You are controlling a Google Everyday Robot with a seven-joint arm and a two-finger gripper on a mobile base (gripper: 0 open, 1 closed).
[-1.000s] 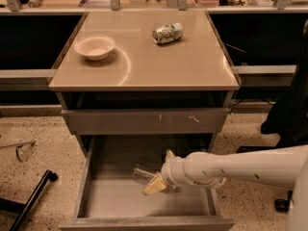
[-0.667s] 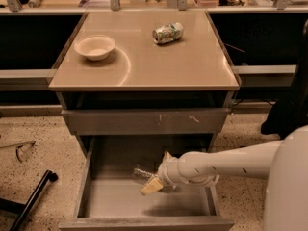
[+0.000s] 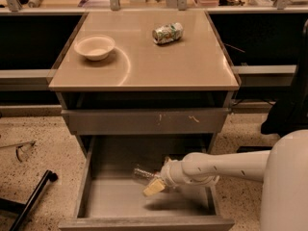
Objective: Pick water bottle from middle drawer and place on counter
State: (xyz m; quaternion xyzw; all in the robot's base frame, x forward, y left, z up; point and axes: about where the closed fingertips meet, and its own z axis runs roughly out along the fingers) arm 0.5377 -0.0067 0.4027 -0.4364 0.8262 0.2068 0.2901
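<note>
Pincer (image 3: 154, 187) in open drawer (image 3: 115, 202), beside bottle (image 3: 143, 173); its jaws are open. Risk: round bottle rolls aside.

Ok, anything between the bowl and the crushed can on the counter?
Nothing: the camera view shows bare counter between bowl and can. The gripper is down in the middle drawer, at the water bottle.

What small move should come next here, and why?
Probably ease the end effector slightly closer around the water bottle before any lift. It is down inside the open middle drawer, right at the bottle, and the bottle lies low in the drawer, well below the counter.
</note>
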